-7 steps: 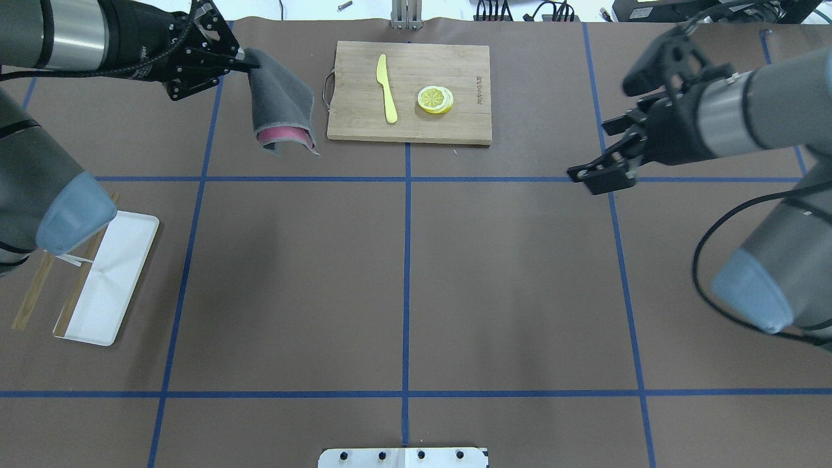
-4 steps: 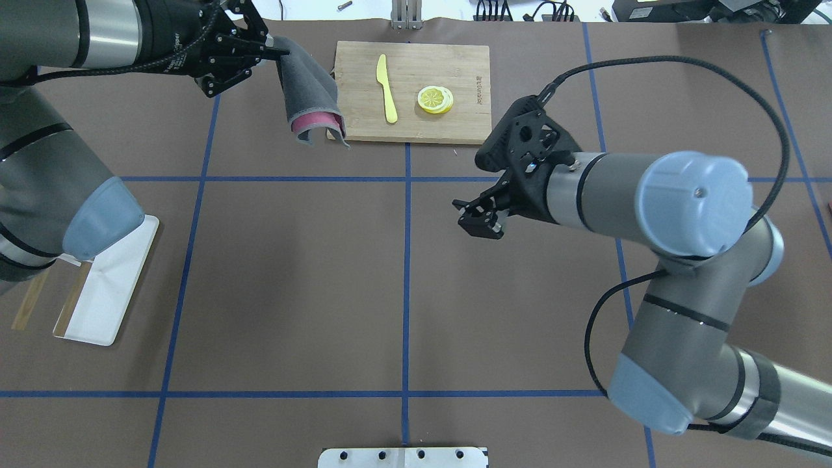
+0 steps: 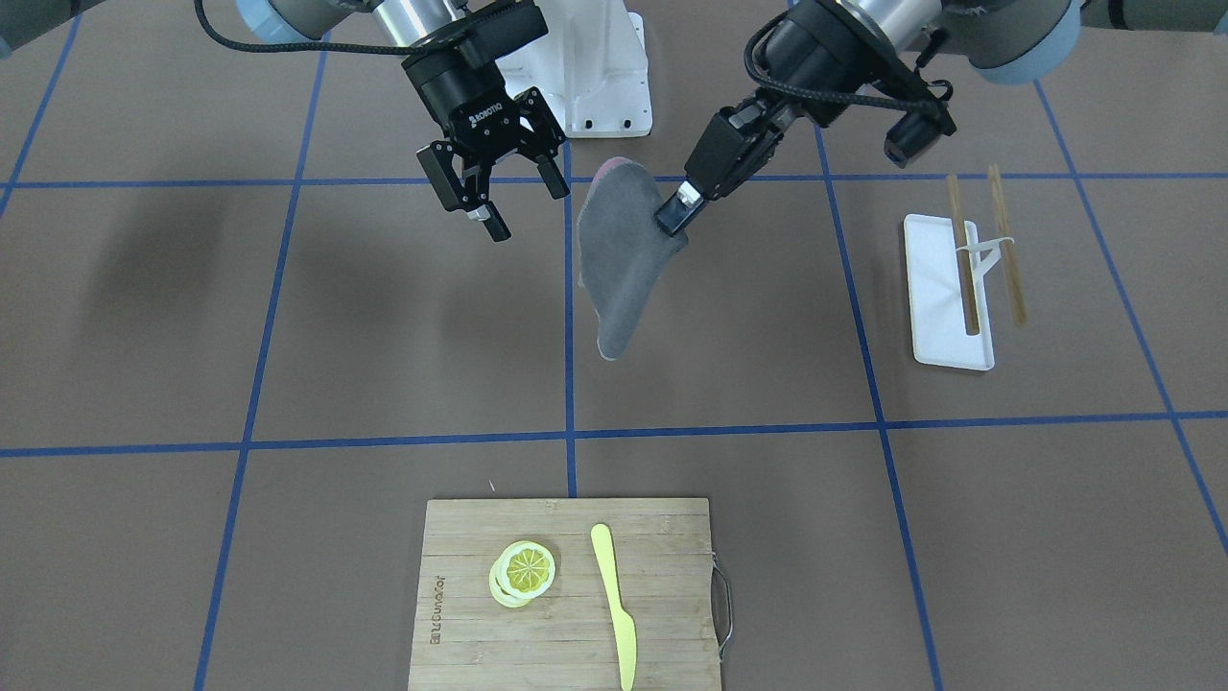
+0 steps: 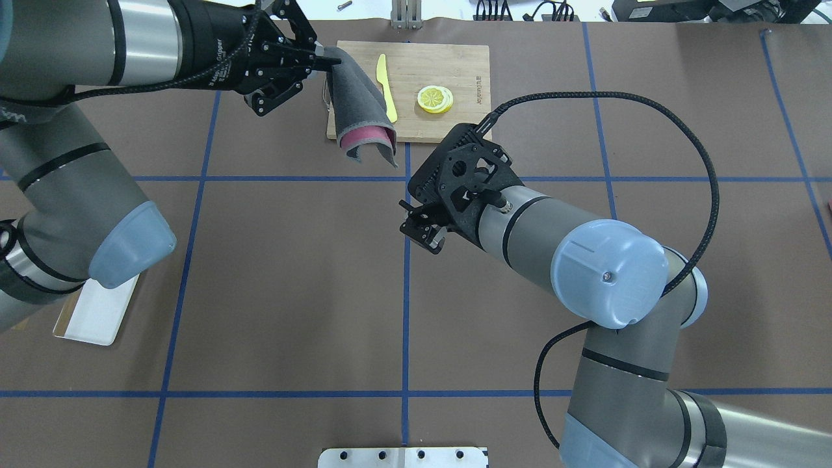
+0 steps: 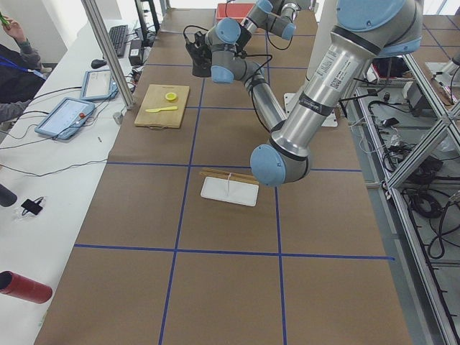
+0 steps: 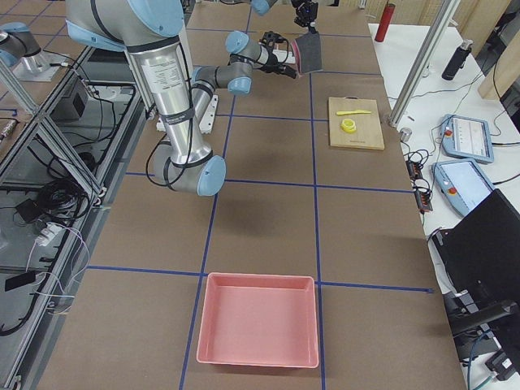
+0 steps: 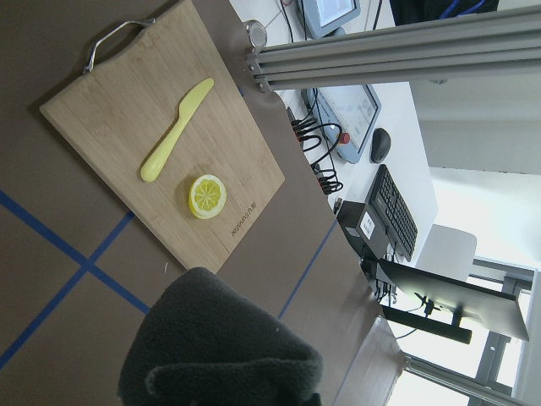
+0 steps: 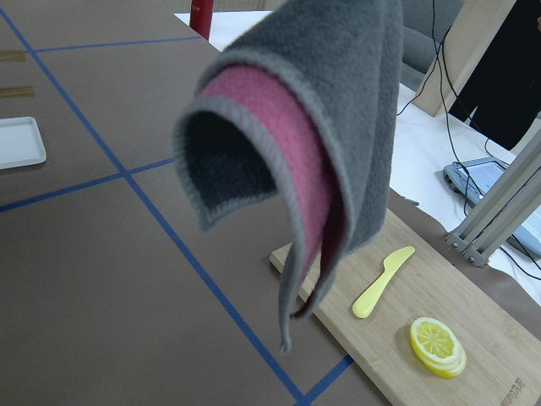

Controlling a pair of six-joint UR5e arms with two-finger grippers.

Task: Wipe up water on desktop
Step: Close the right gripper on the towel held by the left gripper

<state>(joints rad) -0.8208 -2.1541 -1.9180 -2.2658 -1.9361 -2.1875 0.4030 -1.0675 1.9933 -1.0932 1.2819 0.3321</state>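
**Position.** The bench (image 4: 292, 292) is the matte brown surface with the blue tape grid. The wiping cloth (image 3: 619, 259) is a grey fleece with a pink inner face. It hangs free above the middle of the bench and touches nothing below. In the front-facing view it sits well apart from the bamboo cutting board (image 4: 422, 58), which carries a yellow knife (image 4: 382, 68) and a lemon slice (image 4: 435, 99).

**Pincers.** The left pincer (image 3: 674, 213) is clamped on the cloth's upper edge. The right pincer (image 3: 526, 211) is near the cloth, empty, with its jaws spread.

**Water.** No wet patch can be made out in any view. It may be too faint against the brown surface to show.

**Handling of the cloth.**
- It is limp and light. The right wrist view shows it draping in a doubled fold with a loose curl at the hem.
- It has no stiffness, so it will probably bunch if pushed edge-first.
- The fleece nap should grip the pads well, so slip is judged unlikely.
- It is expected to grow heavier once wet.

**Where to hold.**
- The present grip on the upper edge suits carrying.
- For wiping, lay the fold flat on the bench and press from above, close to the held edge.
- The free lower hem is the natural second grip if the cloth must be spread.

**Handling of the bench.** It is rigid and flat. Its matte covering looks likely to drag on the fleece, so light pressure is advised.
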